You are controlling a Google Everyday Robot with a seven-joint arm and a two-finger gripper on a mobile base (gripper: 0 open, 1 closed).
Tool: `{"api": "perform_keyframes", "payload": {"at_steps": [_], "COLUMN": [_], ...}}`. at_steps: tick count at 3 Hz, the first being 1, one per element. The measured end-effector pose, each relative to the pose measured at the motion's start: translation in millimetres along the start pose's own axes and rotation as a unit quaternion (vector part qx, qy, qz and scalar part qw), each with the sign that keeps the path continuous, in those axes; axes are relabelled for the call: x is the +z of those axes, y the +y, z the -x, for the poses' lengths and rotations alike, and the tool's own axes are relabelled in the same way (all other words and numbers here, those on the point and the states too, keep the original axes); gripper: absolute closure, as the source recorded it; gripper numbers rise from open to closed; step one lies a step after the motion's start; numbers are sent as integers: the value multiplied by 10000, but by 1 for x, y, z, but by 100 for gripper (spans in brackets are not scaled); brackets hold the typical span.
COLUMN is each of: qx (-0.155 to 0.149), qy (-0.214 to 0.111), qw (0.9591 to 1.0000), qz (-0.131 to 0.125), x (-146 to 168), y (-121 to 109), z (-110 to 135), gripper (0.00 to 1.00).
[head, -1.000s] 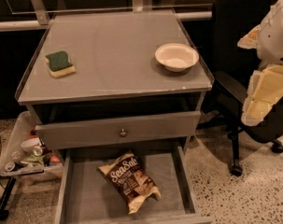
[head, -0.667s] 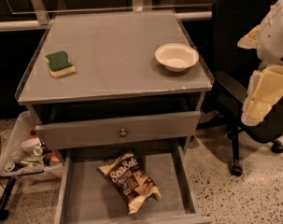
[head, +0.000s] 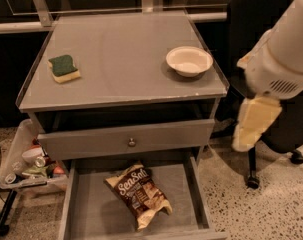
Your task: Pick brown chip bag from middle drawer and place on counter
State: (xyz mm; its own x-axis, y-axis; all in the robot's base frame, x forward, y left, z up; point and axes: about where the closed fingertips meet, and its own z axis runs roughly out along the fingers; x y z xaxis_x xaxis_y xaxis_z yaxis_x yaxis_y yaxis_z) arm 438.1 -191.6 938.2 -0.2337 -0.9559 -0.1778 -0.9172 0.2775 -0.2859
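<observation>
Camera view is looking down at the front of a grey cabinet. The middle drawer (head: 91,211) is standing pulled out at the bottom of the frame, its grey floor showing. The brown chip bag (head: 138,194) is lying flat on that floor, a little right of centre, turned at an angle with the "Sea Salt" script facing up and one pale end pointing toward the drawer's front right. It is lying clear of the side walls.

Above it, a closed drawer front (head: 91,143) with a small round knob (head: 132,142) is overhanging the rear of the open drawer. The counter (head: 121,79) is carrying two items, well apart: a green-and-yellow sponge (head: 64,68) sitting near the left edge and a white bowl (head: 189,61) sitting upright near the right edge.

The robot's white arm (head: 286,49) is reaching into the frame from the upper right, beside the cabinet. The gripper (head: 254,124) is hanging below it, off the cabinet's right side at about the height of the closed drawer front, well apart from the bag and touching nothing that can be seen. It is released, fully open. It is holding nothing visible.

A dark office chair (head: 261,14) is standing behind the arm on a speckled floor (head: 276,209). A clear bin (head: 21,149) holding assorted clutter is sitting to the cabinet's left.
</observation>
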Motion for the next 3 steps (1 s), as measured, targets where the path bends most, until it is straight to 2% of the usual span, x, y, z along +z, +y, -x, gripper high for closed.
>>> {"api": "perform_keyframes", "payload": {"at_steps": [1, 2, 3], "qx": [7, 7, 58], "qy": [152, 150, -14], "qw": [9998, 9998, 9994], "qz": [111, 109, 347], "x": [61, 61, 85], "y": [29, 29, 54], "z": [14, 14, 26], "gripper": [0, 0, 0]}}
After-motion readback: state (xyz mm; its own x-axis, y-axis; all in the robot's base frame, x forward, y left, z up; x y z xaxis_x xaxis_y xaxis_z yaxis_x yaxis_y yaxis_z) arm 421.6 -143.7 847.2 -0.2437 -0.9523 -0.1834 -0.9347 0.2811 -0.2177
